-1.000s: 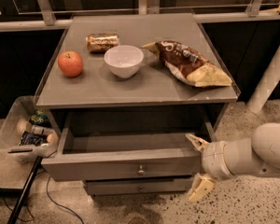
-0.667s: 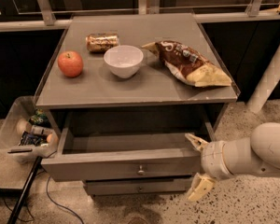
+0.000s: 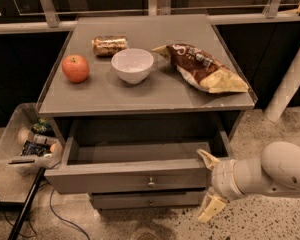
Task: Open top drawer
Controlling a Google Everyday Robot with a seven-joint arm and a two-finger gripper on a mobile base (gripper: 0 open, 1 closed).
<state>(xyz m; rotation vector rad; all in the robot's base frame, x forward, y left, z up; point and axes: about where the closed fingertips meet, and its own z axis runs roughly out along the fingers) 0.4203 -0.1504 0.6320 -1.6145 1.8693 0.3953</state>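
The top drawer [image 3: 130, 176] is pulled well out from under the grey cabinet top, its shallow box empty and its small round knob [image 3: 151, 183] at the centre of the plain front. My gripper [image 3: 209, 183] is at the drawer's right front corner, just beside it. Its two cream fingers are spread apart, one up by the drawer's edge and one down toward the floor. It holds nothing.
On the cabinet top [image 3: 145, 96] sit a red apple [image 3: 75, 68], a white bowl [image 3: 132, 65], a small can lying on its side [image 3: 109, 44] and a brown chip bag [image 3: 202, 67]. A narrower drawer front [image 3: 149, 201] lies below. A clear bin [image 3: 25, 144] with bottles stands at the left.
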